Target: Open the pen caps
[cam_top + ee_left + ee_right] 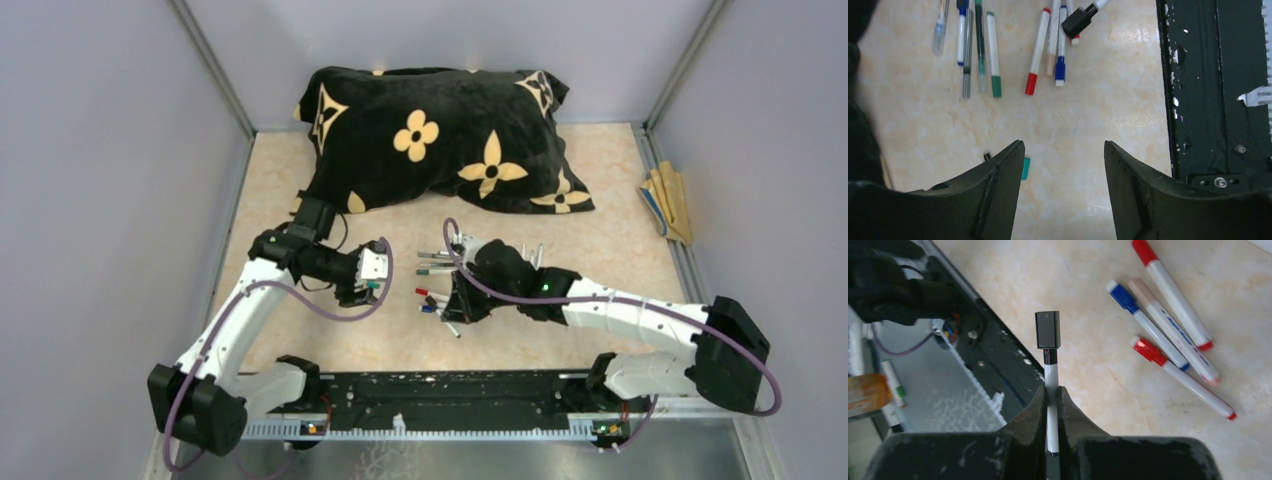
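Spanning the enclosure floor under both tools: the beige marbled table (610,260).

- Item: pillow (440,140), black with tan flowers. It lies beyond both grippers, against the far wall.
- Item: base rail (450,395), black. It runs behind both arms along the near edge, and in the left wrist view it runs along the right side.
- Item: tan cloth (668,205), folded. It sits beyond the right arm, by the right wall, at the table's edge.
- Item: right gripper (1052,390). The jaws are pressed tight on the held pen (1050,375), whose white barrel runs straight out between the fingers.
- Item: left gripper (1063,147). The jaws stand well apart with nothing between them, and bare table shows in the gap.
- Item: loose pens (994,55). They lie side by side on the table ahead of the left tool's fingertips, with green, red and blue ends showing. Four of them, two red-ended, one blue and one peach, lie to the right of the right tool in its wrist view.
- Item: black cap (1048,330). It is still seated on the tip of the held pen, just past the right fingertips.
- Item: teal cap (1026,168). It lies loose on the table beside the left tool's finger on the left of that view, partly hidden by it.
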{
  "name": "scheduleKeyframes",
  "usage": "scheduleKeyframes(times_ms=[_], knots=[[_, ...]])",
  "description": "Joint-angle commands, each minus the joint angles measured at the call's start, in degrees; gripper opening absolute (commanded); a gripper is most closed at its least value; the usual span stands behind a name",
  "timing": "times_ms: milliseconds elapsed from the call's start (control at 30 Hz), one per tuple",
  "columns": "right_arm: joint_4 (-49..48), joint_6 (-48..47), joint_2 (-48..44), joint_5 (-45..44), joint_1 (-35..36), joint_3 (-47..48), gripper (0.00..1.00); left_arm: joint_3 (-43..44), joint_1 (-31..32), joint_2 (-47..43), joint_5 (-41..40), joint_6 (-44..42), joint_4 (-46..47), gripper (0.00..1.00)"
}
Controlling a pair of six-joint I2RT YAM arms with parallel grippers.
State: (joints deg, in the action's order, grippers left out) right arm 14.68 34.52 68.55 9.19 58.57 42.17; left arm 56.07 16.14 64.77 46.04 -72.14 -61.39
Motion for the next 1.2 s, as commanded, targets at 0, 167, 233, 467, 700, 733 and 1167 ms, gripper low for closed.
scheduleKeyframes(times_ms=[0, 167, 233, 467, 700, 733, 1167], knots=[[-2.8, -0.1, 4.8, 15.2, -3.0, 8.1, 0.00, -1.5, 7.1, -5.0, -1.2, -3.5, 5.0, 0.67], [-3.0, -0.3, 11.8, 22.8, -3.8, 16.2, 0.00, -0.3, 14.3, -6.2, -8.0, -7.7, 5.8, 0.67], [-3.2, -0.2, 14.0, 24.7, -4.0, 18.4, 0.00, -0.3, 16.9, -6.1, -10.3, -8.4, 5.8, 0.68], [-5.3, 1.2, 17.7, 29.0, -5.2, 21.3, 0.00, -2.5, 24.1, -7.4, -18.4, -10.1, 6.2, 0.66], [-6.6, 1.9, 17.2, 30.4, -6.5, 19.8, 0.00, -5.2, 24.7, -7.3, -24.0, -12.3, 6.6, 0.47], [-6.8, 2.1, 17.2, 30.5, -6.6, 19.7, 0.00, -5.3, 24.6, -7.4, -24.2, -12.1, 7.7, 0.44], [-13.0, 5.9, 19.9, 29.7, -6.7, 18.0, 0.31, -1.0, 25.3, -4.1, -23.5, -5.7, 8.8, 0.00]])
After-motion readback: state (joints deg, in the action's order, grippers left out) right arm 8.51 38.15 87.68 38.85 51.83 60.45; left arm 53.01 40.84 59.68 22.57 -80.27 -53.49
